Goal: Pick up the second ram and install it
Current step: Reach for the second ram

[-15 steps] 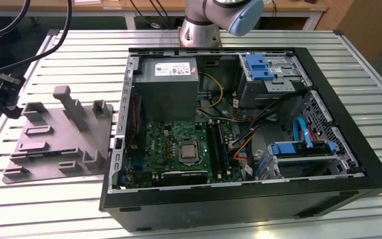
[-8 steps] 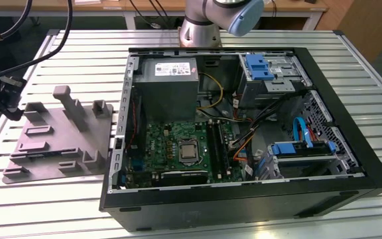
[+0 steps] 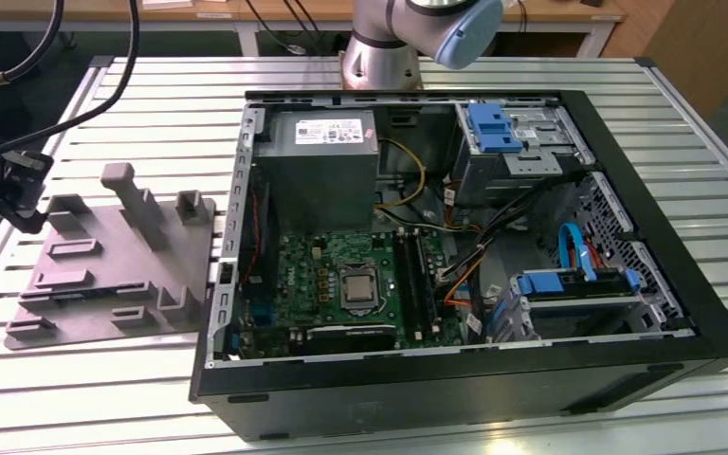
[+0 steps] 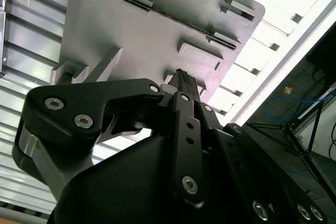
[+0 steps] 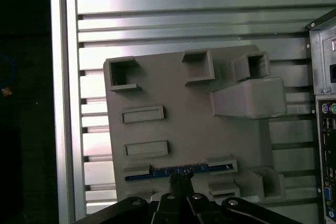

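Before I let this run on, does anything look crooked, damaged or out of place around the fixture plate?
Nothing stands out. The second ram lies straight in its slot on the fixture plate, which sits flat on the table, with the gripper still above and away from it.

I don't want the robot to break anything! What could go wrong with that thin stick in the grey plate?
The gripper is still above and away from the second ram, which stands in a narrow slot of the grey fixture plate. Coming in slightly off, it might bump the slot's blocks or lift the stick crooked. Inside the computer case, loose cables lie beside the motherboard slots and could snag it.
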